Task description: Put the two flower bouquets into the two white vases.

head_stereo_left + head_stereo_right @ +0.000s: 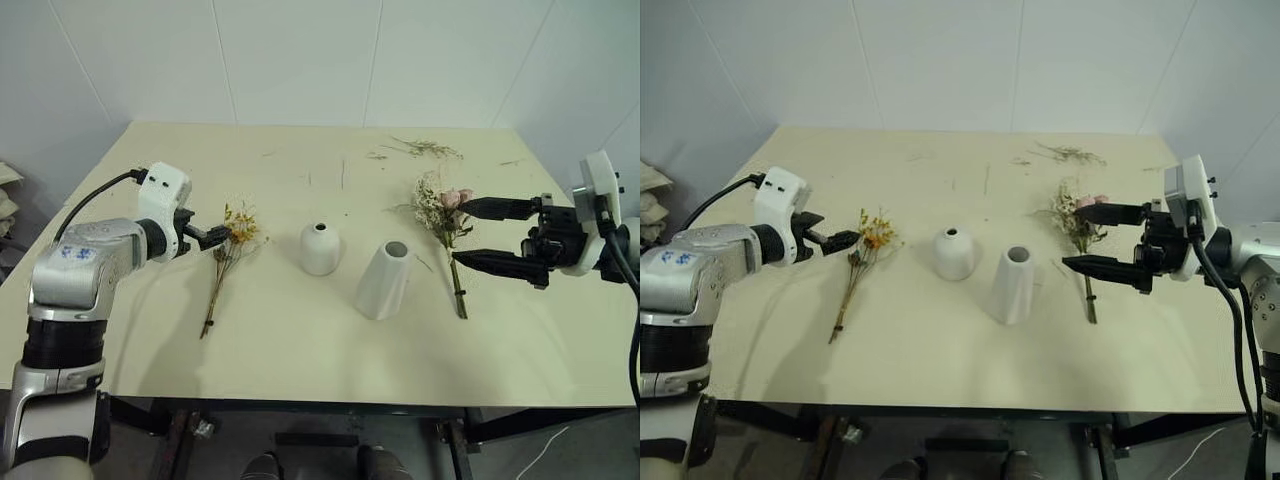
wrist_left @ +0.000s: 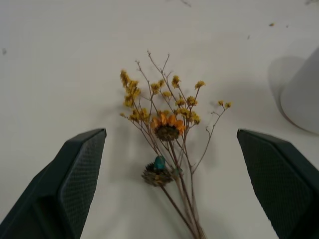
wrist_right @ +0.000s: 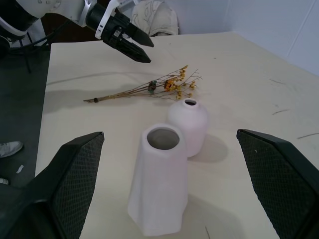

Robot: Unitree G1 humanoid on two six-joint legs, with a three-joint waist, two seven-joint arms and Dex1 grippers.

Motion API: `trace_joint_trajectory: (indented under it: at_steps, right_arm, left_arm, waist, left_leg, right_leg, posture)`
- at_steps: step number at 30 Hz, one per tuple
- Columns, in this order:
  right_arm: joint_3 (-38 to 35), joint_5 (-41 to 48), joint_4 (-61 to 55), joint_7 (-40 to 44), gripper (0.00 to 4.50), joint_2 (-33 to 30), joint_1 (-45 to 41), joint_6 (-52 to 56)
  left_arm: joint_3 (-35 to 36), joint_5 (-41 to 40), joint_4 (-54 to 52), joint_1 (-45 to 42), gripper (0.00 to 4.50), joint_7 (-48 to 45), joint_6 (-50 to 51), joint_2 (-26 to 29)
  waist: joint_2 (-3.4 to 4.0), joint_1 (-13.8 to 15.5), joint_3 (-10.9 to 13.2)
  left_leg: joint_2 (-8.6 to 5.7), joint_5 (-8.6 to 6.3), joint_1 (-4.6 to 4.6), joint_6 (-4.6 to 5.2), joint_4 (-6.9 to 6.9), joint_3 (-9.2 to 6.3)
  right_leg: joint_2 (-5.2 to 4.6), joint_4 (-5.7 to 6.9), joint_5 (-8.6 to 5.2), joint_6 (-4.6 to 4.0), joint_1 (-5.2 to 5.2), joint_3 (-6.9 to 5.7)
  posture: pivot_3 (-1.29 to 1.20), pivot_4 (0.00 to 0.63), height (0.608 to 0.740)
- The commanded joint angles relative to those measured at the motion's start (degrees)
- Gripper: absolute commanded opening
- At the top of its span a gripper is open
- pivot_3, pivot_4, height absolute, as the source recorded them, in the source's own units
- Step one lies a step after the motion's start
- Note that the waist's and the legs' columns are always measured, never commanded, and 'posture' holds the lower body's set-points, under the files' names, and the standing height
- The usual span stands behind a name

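The thin bouquet with small yellow-orange blossoms lies flat on the table's left half, blossoms pointing away from me. My left gripper hovers open just left of its blossoms; in the left wrist view the flower heads lie between the two fingers. The fuller bouquet with pink roses lies on the right half. My right gripper is open, pointing left, its fingers well above the table to the right of that bouquet. The short round vase and the taller cone vase stand upright side by side between the bouquets.
Loose dried twigs lie scattered near the table's far right edge. The pale yellow table ends at a white wall behind. Open floor lies beyond the front edge.
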Motion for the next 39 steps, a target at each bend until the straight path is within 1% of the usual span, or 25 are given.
trace_joint_trajectory:
  at_steps: [1, 3, 6, 10, 13, 14, 16, 20, 22, 26, 30, 34, 36, 39]
  right_arm:
    - [-0.65, 0.01, -0.25, 0.47, 4.50, -0.18, -1.24, -0.78]
    - [-0.50, -0.10, 0.11, 0.65, 4.50, -0.26, -1.37, -0.72]
    - [-0.05, -0.44, 0.80, 1.17, 4.50, -0.47, -1.74, -0.82]
    - [0.91, -1.21, 2.00, 1.83, 4.50, -0.21, -2.61, -1.07]
    - [1.60, -1.79, 2.63, 2.03, 4.50, 0.40, -3.09, -1.50]
    - [1.71, -1.92, 2.76, 2.15, 4.50, 0.56, -3.17, -1.61]
    - [1.62, -1.96, 2.54, 2.27, 4.50, 0.91, -2.92, -1.74]
    - [1.33, -1.78, 2.00, 2.17, 4.50, 1.25, -2.26, -1.75]
    - [0.85, -1.37, 1.45, 2.42, 4.50, 1.08, -1.28, -1.65]
    - [-0.87, 0.80, -0.29, 3.47, 4.50, 0.33, 0.68, -0.41]
    - [-1.27, 0.76, -0.65, 3.75, 4.50, -0.55, 1.63, -0.27]
    - [-1.73, 0.53, -1.12, 3.22, 4.50, -0.14, 2.76, -0.53]
    - [-1.85, 0.63, -1.62, 2.87, 4.50, 0.31, 3.41, -0.52]
    - [-1.86, 0.78, -2.10, 2.19, 4.50, 0.93, 4.11, -0.59]
  left_arm:
    - [1.15, 1.03, -1.97, -3.84, 4.49, 3.97, 10.19, -0.83]
    - [1.40, 1.93, -1.21, -5.58, 4.49, 5.86, 14.71, -1.25]
    - [4.09, 3.49, 0.97, -8.89, 4.49, 8.99, 22.35, -3.08]
    - [4.35, 0.14, 2.87, -9.09, 4.49, 11.05, 23.51, -2.05]
    - [5.49, -4.12, 7.98, -9.63, 4.49, 14.71, 23.51, -1.93]
    - [6.60, -5.36, 9.07, -9.83, 4.49, 16.15, 23.51, -2.72]
    - [6.43, -8.94, 11.12, -9.74, 4.49, 19.14, 23.51, -2.56]
    - [4.91, -18.45, 14.75, -10.04, 4.49, 24.27, 23.51, -0.34]
    - [2.23, -23.78, 15.67, -9.88, 4.49, 26.36, 23.51, 2.08]
    - [-5.90, -36.81, 17.74, -10.23, 4.49, 29.44, 23.51, 8.39]
    - [-13.65, -47.79, 18.67, -11.26, 4.49, 32.50, 23.51, 13.75]
    - [-17.93, -54.86, 20.96, -13.21, 4.49, 37.56, 23.51, 15.64]
    - [-19.72, -57.06, 22.13, -14.24, 4.49, 39.87, 23.51, 15.96]
    - [-20.59, -59.95, 24.59, -15.03, 4.49, 43.21, 23.51, 15.36]
  waist:
    - [0.00, -0.10, 0.00]
    - [0.00, -0.19, 0.00]
    - [-0.01, -0.14, 0.01]
    - [-0.01, -0.22, 0.01]
    - [-0.01, -0.17, 0.01]
    - [-0.01, -0.16, 0.01]
    - [-0.01, -0.09, 0.01]
    - [-0.02, 0.08, 0.01]
    - [-0.02, 0.03, 0.01]
    - [-0.02, 0.07, 0.01]
    - [-0.03, 0.08, 0.01]
    - [-0.03, 0.11, 0.01]
    - [-0.02, 0.13, 0.01]
    - [-0.02, 0.01, 0.01]
  left_leg:
    - [0.00, 0.00, 0.01, -0.01, -0.02, 0.00]
    - [0.01, -0.01, 0.01, -0.01, -0.03, -0.01]
    - [0.00, -0.01, 0.01, -0.02, -0.02, -0.01]
    - [0.00, -0.02, 0.04, -0.05, -0.01, -0.01]
    - [0.00, -0.02, 0.04, -0.07, -0.01, 0.00]
    - [0.00, -0.03, 0.04, -0.08, -0.01, -0.01]
    - [0.00, -0.03, 0.03, -0.08, -0.01, -0.01]
    - [0.00, -0.05, 0.03, -0.11, -0.01, -0.01]
    - [0.00, -0.06, 0.03, -0.13, -0.01, -0.01]
    - [0.00, -0.10, 0.03, -0.19, 0.00, -0.02]
    - [-0.01, -0.11, 0.02, -0.20, 0.05, -0.01]
    - [-0.01, -0.11, 0.03, -0.20, 0.13, -0.01]
    - [-0.01, -0.11, 0.02, -0.19, 0.17, -0.01]
    - [-0.02, -0.12, 0.01, -0.19, 0.22, 0.00]
  right_leg:
    - [0.01, 0.03, 0.00, 0.00, -0.01, 0.00]
    - [0.02, 0.05, 0.00, 0.00, -0.02, 0.00]
    - [0.01, 0.05, 0.00, 0.00, -0.02, 0.00]
    - [0.01, 0.05, -0.01, 0.01, -0.02, 0.00]
    - [0.00, 0.05, -0.01, 0.00, -0.02, 0.00]
    - [0.00, 0.05, -0.01, 0.00, -0.02, 0.00]
    - [0.00, 0.06, -0.01, 0.01, -0.02, 0.00]
    - [-0.01, 0.07, 0.00, 0.01, -0.02, 0.00]
    - [-0.01, 0.08, 0.00, 0.01, -0.03, 0.00]
    - [-0.01, 0.12, -0.03, 0.04, -0.04, 0.03]
    - [-0.01, 0.16, -0.04, 0.04, -0.04, 0.05]
    - [0.00, 0.18, -0.05, 0.00, -0.03, 0.05]
    - [0.00, 0.18, -0.05, 0.00, -0.03, 0.05]
    - [0.00, 0.18, -0.06, 0.00, -0.03, 0.05]
  posture:
    - [0.00, 0.150, 0.740]
    - [0.00, 0.150, 0.740]
    - [0.00, 0.150, 0.740]
    - [0.00, 0.150, 0.740]
    - [0.00, 0.150, 0.740]
    - [0.00, 0.150, 0.740]
    - [0.00, 0.150, 0.740]
    - [0.00, 0.150, 0.740]
    - [0.00, 0.150, 0.740]
    - [0.00, 0.150, 0.740]
    - [0.00, 0.150, 0.740]
    - [0.00, 0.150, 0.740]
    - [0.00, 0.150, 0.740]
    - [0.00, 0.150, 0.740]
